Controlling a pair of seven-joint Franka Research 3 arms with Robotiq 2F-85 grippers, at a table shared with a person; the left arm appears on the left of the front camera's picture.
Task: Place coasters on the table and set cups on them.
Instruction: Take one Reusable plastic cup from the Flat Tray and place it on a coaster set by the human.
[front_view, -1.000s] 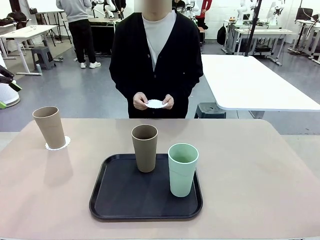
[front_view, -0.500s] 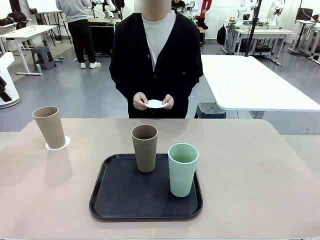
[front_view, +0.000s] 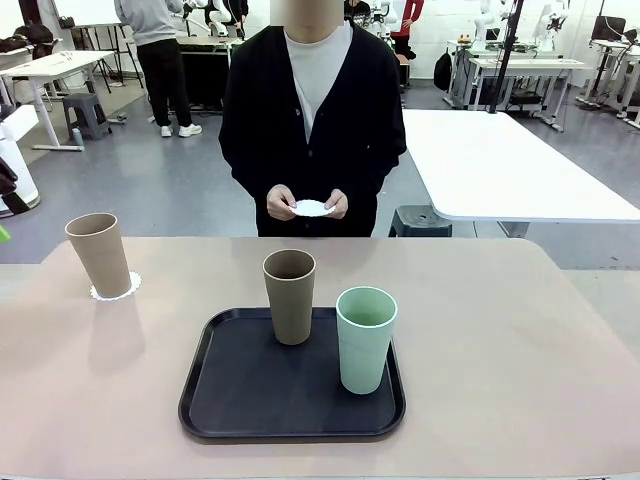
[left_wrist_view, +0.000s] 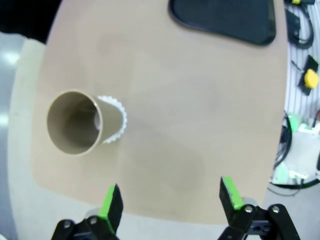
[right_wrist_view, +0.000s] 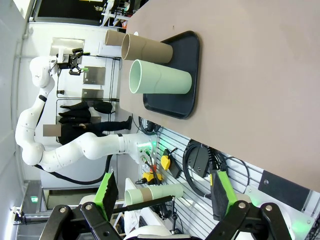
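On the table (front_view: 500, 330), a tan cup (front_view: 98, 254) stands on a lacy white coaster (front_view: 120, 289) at the far left. A second tan cup (front_view: 289, 296) and a mint cup (front_view: 365, 338) stand on the black tray (front_view: 240, 400). The person at the far side holds another coaster (front_view: 311, 208) in both hands. In the left wrist view my left gripper (left_wrist_view: 170, 200) is open and empty, above the table edge and well back from the left cup (left_wrist_view: 80, 122) and its coaster (left_wrist_view: 119, 120). My right gripper (right_wrist_view: 164, 192) is open and empty, off the table's side, far from the mint cup (right_wrist_view: 160, 80).
A white part of my left arm (front_view: 12, 160) shows at the picture's left edge. The tray sits in the middle near the front edge. Bare tabletop lies to the right of the tray and between the tray and the left cup. A white table (front_view: 500, 170) stands behind.
My left arm has drawn back towards the left edge of the front view, away from the left cup. The cups, the tray and the person's hands have not moved.
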